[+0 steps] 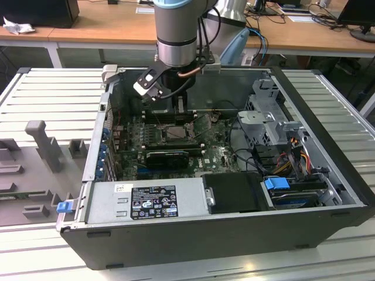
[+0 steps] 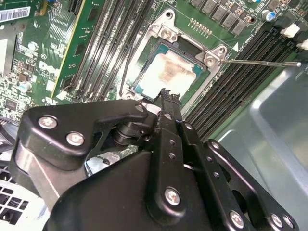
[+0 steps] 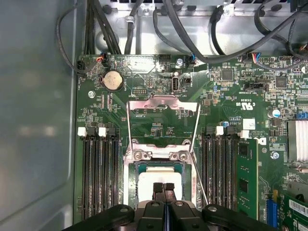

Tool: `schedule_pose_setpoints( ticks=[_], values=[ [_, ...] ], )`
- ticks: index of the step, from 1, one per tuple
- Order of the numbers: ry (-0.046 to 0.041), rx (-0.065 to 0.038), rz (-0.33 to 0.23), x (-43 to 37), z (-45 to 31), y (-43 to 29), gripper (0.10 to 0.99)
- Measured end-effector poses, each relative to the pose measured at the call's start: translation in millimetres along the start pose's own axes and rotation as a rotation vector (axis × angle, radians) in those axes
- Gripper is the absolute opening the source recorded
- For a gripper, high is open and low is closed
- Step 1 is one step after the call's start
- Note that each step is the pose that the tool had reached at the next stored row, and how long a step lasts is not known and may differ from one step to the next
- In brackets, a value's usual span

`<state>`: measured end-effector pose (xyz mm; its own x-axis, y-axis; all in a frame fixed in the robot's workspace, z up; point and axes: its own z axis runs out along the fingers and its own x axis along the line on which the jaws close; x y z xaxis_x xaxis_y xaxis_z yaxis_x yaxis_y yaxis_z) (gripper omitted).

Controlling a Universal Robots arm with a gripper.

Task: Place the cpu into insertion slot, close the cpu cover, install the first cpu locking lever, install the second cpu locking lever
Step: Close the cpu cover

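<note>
Inside an open computer case [image 1: 205,241], the cpu [image 3: 159,174] lies flat in the insertion slot [image 3: 129,179], with the cpu cover [image 3: 163,102] swung up. The claw [image 3: 163,186], fingers pressed together and empty, sits right over the cpu. It looks light, stiff and fragile, best held by its edges

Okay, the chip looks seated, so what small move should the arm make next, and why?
Probably lift the gripper straight off the cpu. The cpu already lies in the slot, the gripper is shut over it, and the cover is flipped open, so the gripper stands in its way.
</note>
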<state>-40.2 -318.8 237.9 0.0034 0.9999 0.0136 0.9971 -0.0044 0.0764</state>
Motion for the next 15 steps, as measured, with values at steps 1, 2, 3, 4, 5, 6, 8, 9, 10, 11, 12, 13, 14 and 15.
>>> schedule_pose_setpoints(
  ticks=[1, 2, 3, 4, 5, 6, 8, 9, 10, 11, 12, 13, 14, 15],
  values=[
    [-0.0001, 0.0, 0.0, 0.0, -0.3, 0.0, 0.106],
    [-0.0003, 0.0, 0.0, 0.0, -1.0, 0.0, 0.106],
    [-0.0002, 0.0, 0.0, 0.0, -1.5, 0.1, 0.106],
    [-0.0001, 0.0, 0.0, 0.0, -3.6, 0.3, 0.106],
    [-0.0001, 0.0, 0.0, 0.1, -6.8, 0.5, 0.106],
    [-0.0001, 0.0, 0.0, 0.1, -7.9, 0.6, 0.106],
    [-0.0001, 0.0, 0.0, 0.1, -9.6, 0.8, 0.106],
    [0.0002, 0.0, 0.0, 0.1, -9.7, 1.0, 0.106],
    [0.0002, 0.0, 0.0, 0.1, -9.7, 1.6, 0.106],
    [-0.0002, 0.001, 0.0, 0.0, -9.7, 2.6, 0.106],
    [-0.0001, 0.001, 0.0, 0.0, -9.5, 4.3, 0.106],
    [-0.0001, 0.001, 0.0, 0.0, -9.3, 6.5, 0.106],
    [-0.0001, 0.001, 0.0, 0.0, -9.2, 7.9, 0.106],
    [-0.0001, 0.001, 0.0, 0.0, -9.2, 8.2, 0.106]
  ],
)
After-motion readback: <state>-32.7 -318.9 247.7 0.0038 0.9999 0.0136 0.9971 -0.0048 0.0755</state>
